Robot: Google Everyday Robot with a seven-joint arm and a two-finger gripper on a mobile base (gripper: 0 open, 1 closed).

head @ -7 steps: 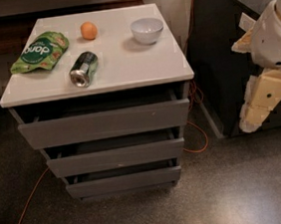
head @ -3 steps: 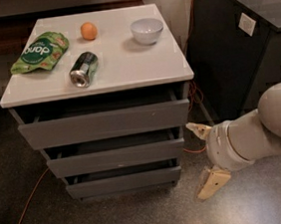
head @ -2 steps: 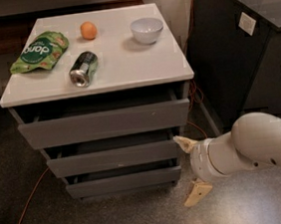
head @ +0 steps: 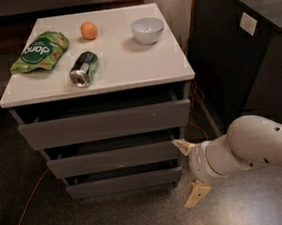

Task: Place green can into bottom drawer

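The green can (head: pixel 83 69) lies on its side on the white cabinet top (head: pixel 125 61), its shiny silver end facing the front edge. Below, the bottom drawer (head: pixel 123 182) is the lowest grey front and sits almost closed. My gripper (head: pixel 189 171) hangs low at the cabinet's right front corner, level with the two lower drawers. It is open, one beige finger (head: pixel 182 146) up by the middle drawer's right end and the other (head: pixel 197 194) down near the floor. Nothing is held between them.
A green snack bag (head: pixel 39 51), an orange (head: pixel 88 30) and a white bowl (head: pixel 148 30) share the top. A tall dark bin (head: pixel 250 47) stands right of the cabinet. An orange cable (head: pixel 26 212) crosses the speckled floor at left.
My arm has swung from high on the right down and left to the cabinet's lower right corner. The can and drawers have not moved.
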